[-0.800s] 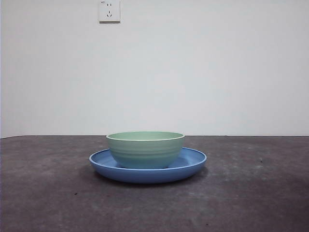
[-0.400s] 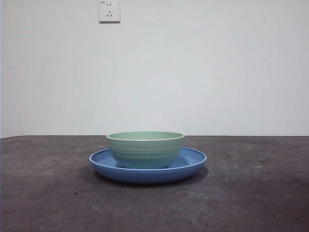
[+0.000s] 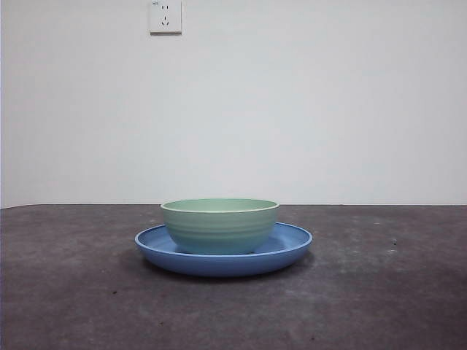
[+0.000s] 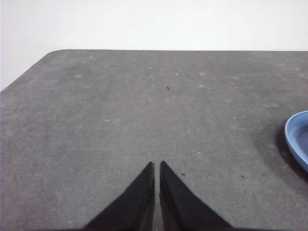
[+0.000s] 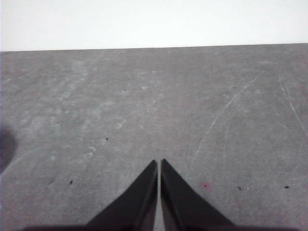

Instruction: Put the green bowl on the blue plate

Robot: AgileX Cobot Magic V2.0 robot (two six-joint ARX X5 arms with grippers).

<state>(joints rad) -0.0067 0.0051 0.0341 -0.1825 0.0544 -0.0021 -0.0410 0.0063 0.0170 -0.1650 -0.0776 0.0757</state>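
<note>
Green bowl (image 3: 220,226) upright on blue plate (image 3: 292,246)

- Light is even and soft; the white wall (image 3: 306,109) is bright, nearly washed out.
- A faint dark shadow lies on the counter (image 3: 73,292) beside the blue plate (image 3: 219,261).
- A pale sheen marks the green bowl (image 3: 219,227) rim.
- Both wrist views are slightly soft and grainy.

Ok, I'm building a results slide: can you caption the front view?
Pale mint-green ridged bowl sitting upright inside the wide glossy blue plate on the dark grey table.
</note>
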